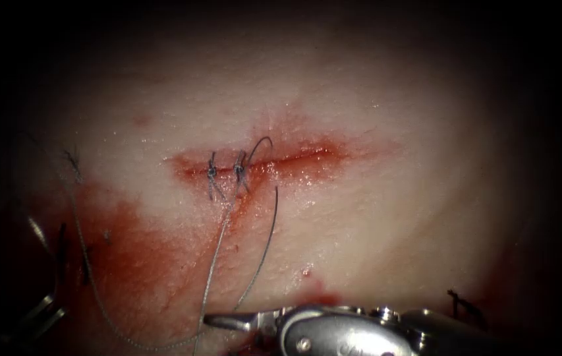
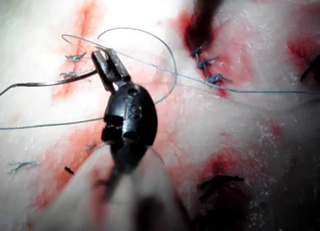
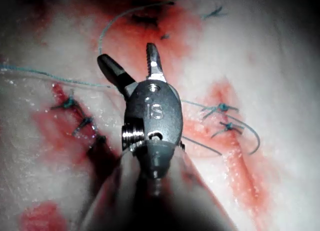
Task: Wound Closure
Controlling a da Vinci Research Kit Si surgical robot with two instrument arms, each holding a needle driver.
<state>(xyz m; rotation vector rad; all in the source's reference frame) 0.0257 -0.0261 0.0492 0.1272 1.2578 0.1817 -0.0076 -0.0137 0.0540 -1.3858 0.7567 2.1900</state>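
Note:
The cut runs sideways across the tissue, with two knots at its left end. The thin curved tail of the thread lies below the cut. Its upper end touches the tissue just under the cut. Its lower part runs on behind my right tool, whose jaws are open and hold nothing. Thread drops from the second knot past those jaws. My left tool sits far left in the dark. Its jaws are shut, with strands crossing them.
Red fluid stains the tissue at lower left. A thin dark arc rises over the cut by the second knot. Cut thread ends lie at lower right. A second stitched cut lies beside the right tool.

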